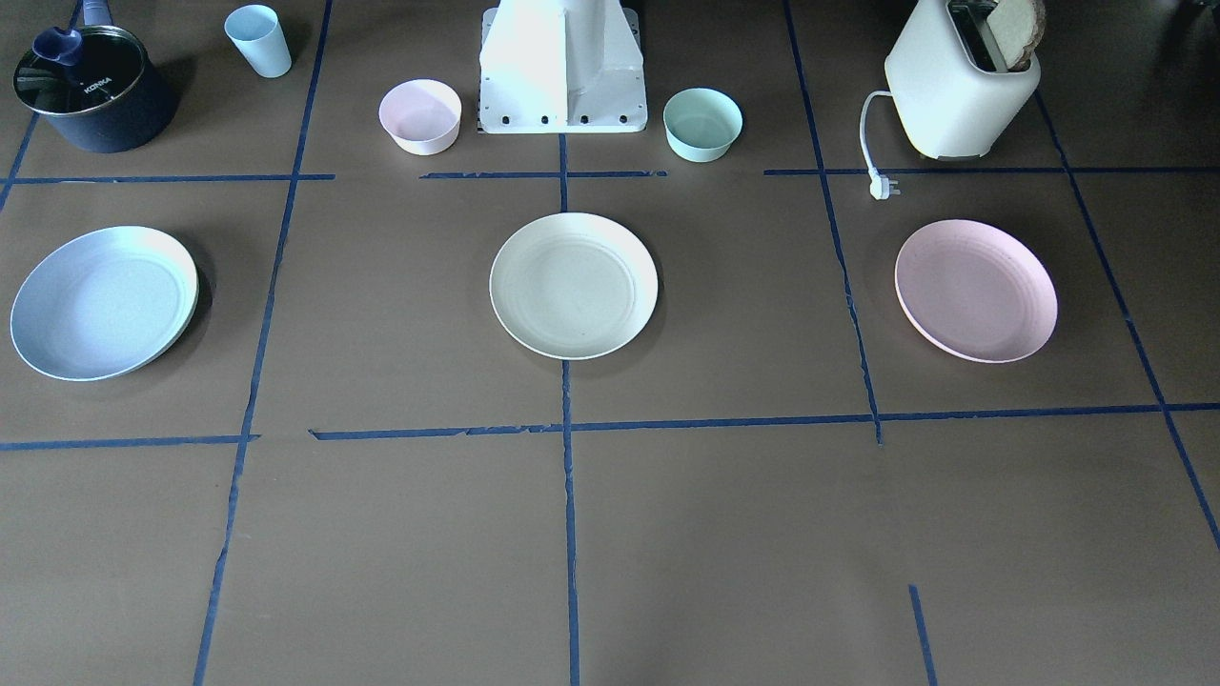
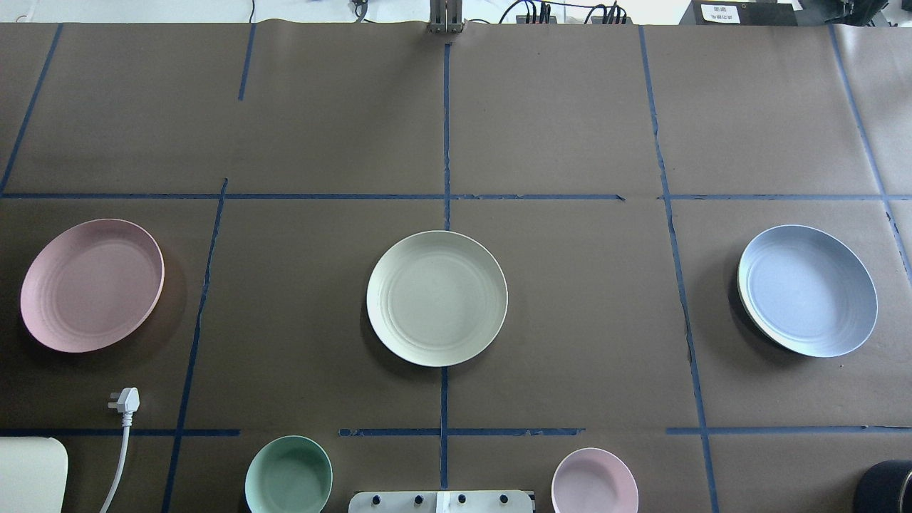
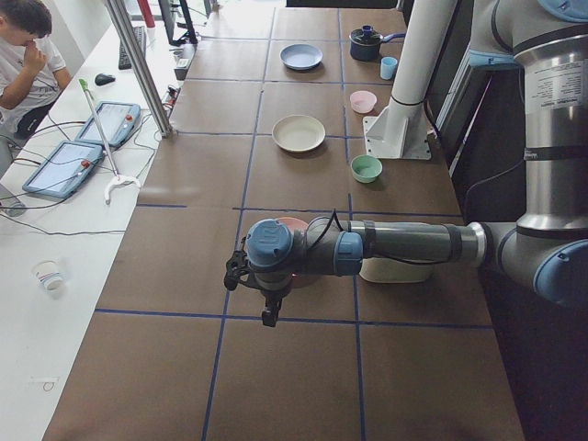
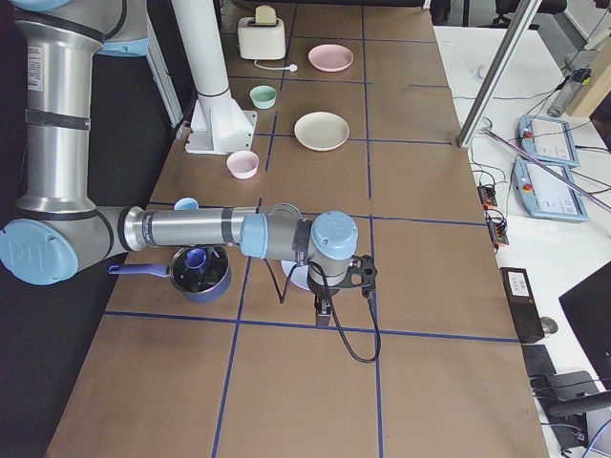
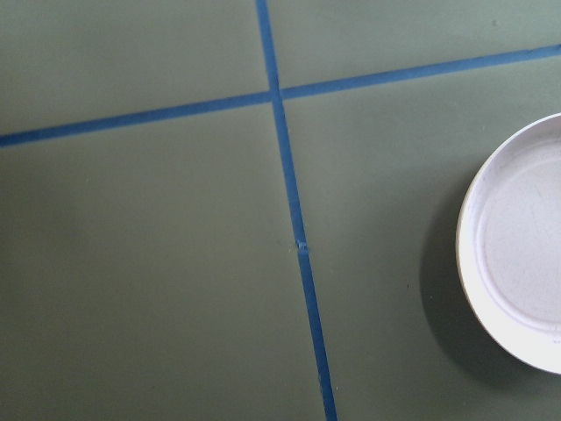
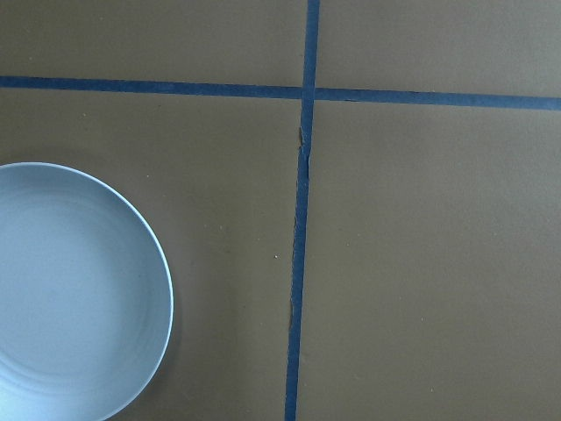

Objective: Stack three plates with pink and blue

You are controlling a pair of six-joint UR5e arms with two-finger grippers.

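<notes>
We see the left arm (image 3: pixel 404 246) stretched level over the table (image 2: pixel 570 107) in the left side view, wrist bent down and the left claw (image 3: pixel 268 310) pointing at the surface. We cannot tell whether it is open or closed. In the right side view the right arm (image 4: pixel 191 229) has the same pose, and the right claw (image 4: pixel 323 307) is just as unreadable. Overhead, the pink plate (image 2: pixel 92 285) sits far left, the cream plate (image 2: pixel 437 298) in the centre and the blue plate (image 2: pixel 807 290) far right, all well apart in one row. Bare table fills the upper half.

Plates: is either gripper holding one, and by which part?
None is held. The pink plate, cream plate and blue plate all lie free on the table, apart.
</notes>
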